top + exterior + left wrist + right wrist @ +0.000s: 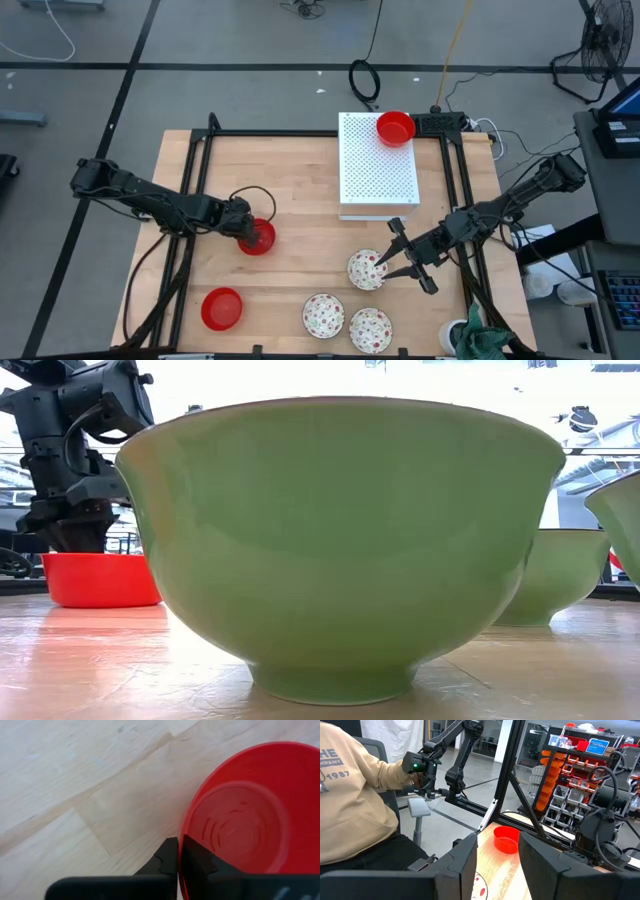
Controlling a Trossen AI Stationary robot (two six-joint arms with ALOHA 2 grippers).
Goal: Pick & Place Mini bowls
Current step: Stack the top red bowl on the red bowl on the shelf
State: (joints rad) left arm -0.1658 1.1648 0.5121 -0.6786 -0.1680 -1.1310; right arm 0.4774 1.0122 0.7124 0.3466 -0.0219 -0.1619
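My left gripper (248, 232) is shut on a plain red mini bowl (258, 238) at the table's left middle. A second red bowl (221, 308) rests on its base near the front left. A third (395, 127) stands on the white perforated board (377, 170). Three speckled white bowls stand at the front right (366, 270), (323, 314), (370, 330). My right gripper (392, 250) hovers open and level above the rearmost speckled bowl, with nothing between its fingers (465, 865). My left gripper pinches the red bowl's rim (182, 837) on the side toward the table's left, one finger (167, 857) outside the wall and one (200, 862) inside. The fingers come steeply from above. The bowl sits level with its base on the table (100, 600).
A black frame (200, 160) runs along the table's sides. A bowl (340, 540), green outside, stands right before the low camera and hides most of the table there. A person in a beige top (355, 805) sits beyond the table. Bare wood lies at the table's middle (300, 190).
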